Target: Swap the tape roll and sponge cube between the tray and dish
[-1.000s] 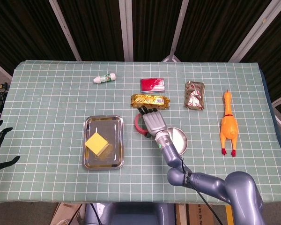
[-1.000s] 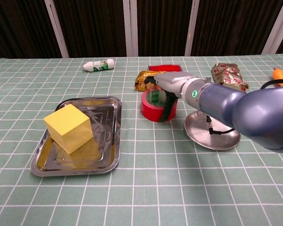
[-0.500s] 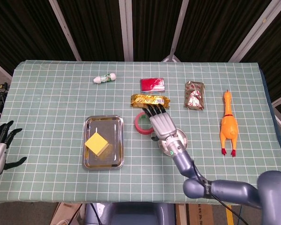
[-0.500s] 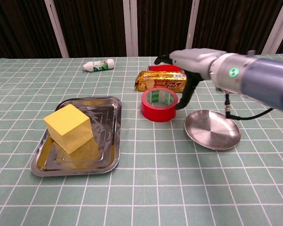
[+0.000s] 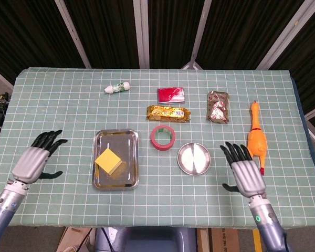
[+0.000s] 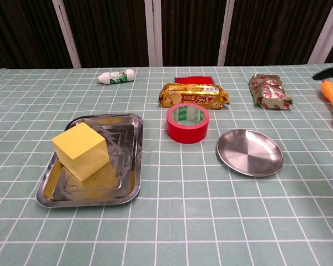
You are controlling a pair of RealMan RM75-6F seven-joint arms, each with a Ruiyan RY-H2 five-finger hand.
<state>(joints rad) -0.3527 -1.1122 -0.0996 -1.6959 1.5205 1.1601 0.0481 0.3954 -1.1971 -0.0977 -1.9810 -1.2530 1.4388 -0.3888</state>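
The tape roll (image 5: pixel 163 137) is red and lies flat on the counter (image 5: pixel 68 105), between the tray (image 5: pixel 116 159) and the dish (image 5: pixel 194 158), just beside the dish at its 10 o'clock. The sponge cube (image 5: pixel 108 160), yellow, sits in the steel tray. The dish holds nothing. The counter has a green cloth with a white grid; behind it are dark panels with pale beams. The left hand (image 5: pixel 33 161) hovers at 9 o'clock of the tray, fingers released and spread. The right hand (image 5: pixel 245 172), at 3 o'clock of the dish, is released too.
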